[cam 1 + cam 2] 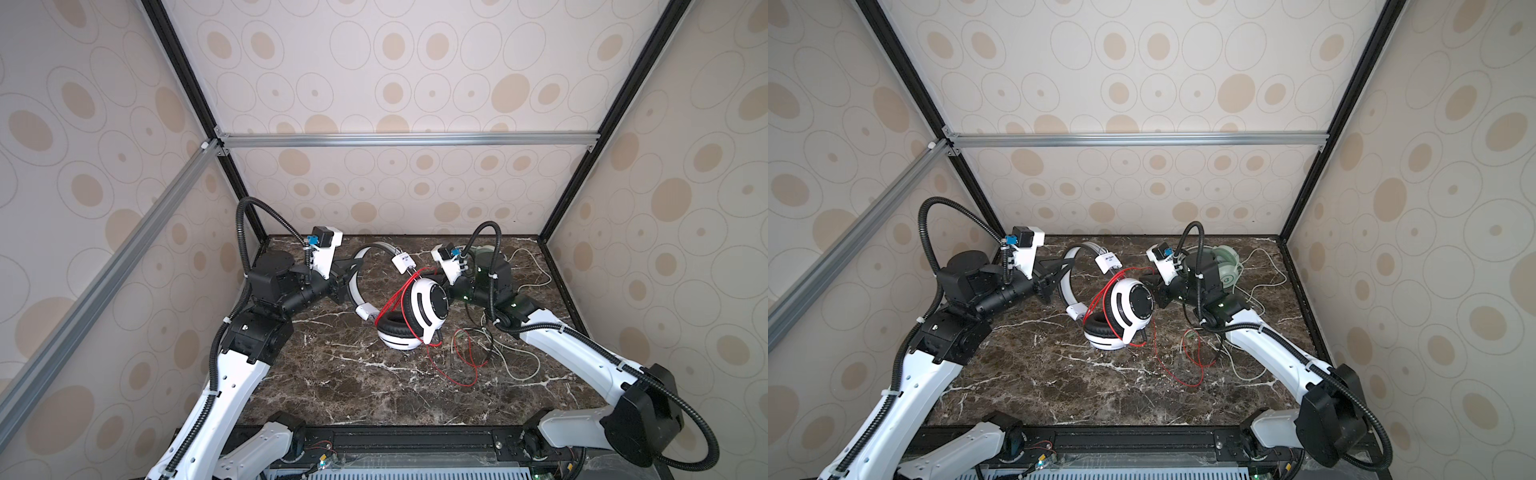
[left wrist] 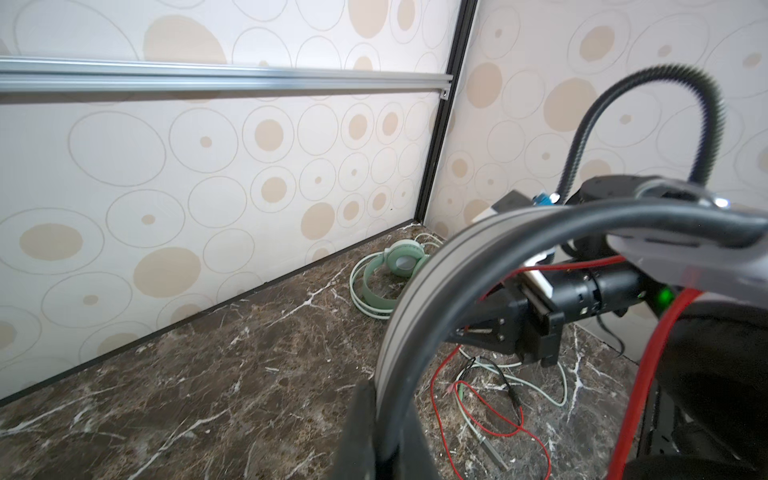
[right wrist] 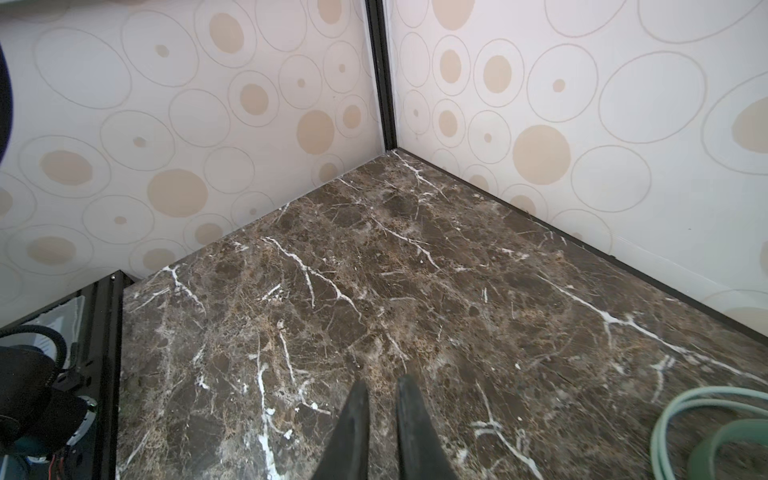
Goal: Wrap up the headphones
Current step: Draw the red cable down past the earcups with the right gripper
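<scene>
Your left claw (image 1: pixel 348 280) is clamped on the headband (image 1: pixel 354 293) of the white headset (image 1: pixel 424 316), on the left of its arc. The left wrist view shows the band pinched between the fingers (image 2: pixel 357 440). The headset hangs over mid-bench, with its lower cup (image 1: pixel 395 338) clear of the bench (image 1: pixel 332 395) and its upper cup (image 1: pixel 434 303) tilted on top.

A few loops of the red cord (image 1: pixel 395 303) lie over the upper cup, so I'd judge the wrapping begun but far from done. Most of the cord trails loose on the bench to the right.

Your right claw (image 3: pixel 382 432) is only narrowly parted and holds nothing. It hangs just right of the upper cup in both top views.

The next move calls for picking up the red slack close to the cup and leading it round while the left claw steadies the band.

Take care, as the loose red cord looks crossed with the pale cord (image 2: pixel 564 388) of the green headset (image 1: pixel 1225 257). That headset lies far right, behind the right arm (image 1: pixel 1266 345), and its cord is not wrapped.

No box, tray or other container is in view.
</scene>
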Controlling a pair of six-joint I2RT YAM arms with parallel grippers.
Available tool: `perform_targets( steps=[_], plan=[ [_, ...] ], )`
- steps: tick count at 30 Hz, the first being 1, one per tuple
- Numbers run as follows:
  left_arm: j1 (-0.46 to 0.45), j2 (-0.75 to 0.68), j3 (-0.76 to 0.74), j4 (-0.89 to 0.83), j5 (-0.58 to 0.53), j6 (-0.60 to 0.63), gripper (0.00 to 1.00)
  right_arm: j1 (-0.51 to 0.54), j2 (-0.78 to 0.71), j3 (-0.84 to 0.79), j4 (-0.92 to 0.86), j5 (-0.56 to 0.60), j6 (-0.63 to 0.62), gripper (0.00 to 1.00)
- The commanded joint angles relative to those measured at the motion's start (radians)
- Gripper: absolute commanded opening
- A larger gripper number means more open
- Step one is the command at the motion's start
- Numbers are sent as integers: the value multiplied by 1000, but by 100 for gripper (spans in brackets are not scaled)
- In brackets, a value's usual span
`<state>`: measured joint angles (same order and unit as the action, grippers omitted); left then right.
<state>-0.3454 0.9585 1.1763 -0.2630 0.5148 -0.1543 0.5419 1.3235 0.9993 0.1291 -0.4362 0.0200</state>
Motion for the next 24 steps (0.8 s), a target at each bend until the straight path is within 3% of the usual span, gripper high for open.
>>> perform_targets(
  steps=[1, 18, 24],
  plan=[
    [-3, -12, 74, 111, 51, -108, 0, -3, 12, -51, 209, -84, 114, 18],
    [-3, 60, 201, 348, -17, -287, 0, 4, 214, -200, 399, -64, 244, 16],
    [-4, 96, 244, 382, -124, -316, 0, 14, 304, -284, 561, -72, 332, 15]
  ],
)
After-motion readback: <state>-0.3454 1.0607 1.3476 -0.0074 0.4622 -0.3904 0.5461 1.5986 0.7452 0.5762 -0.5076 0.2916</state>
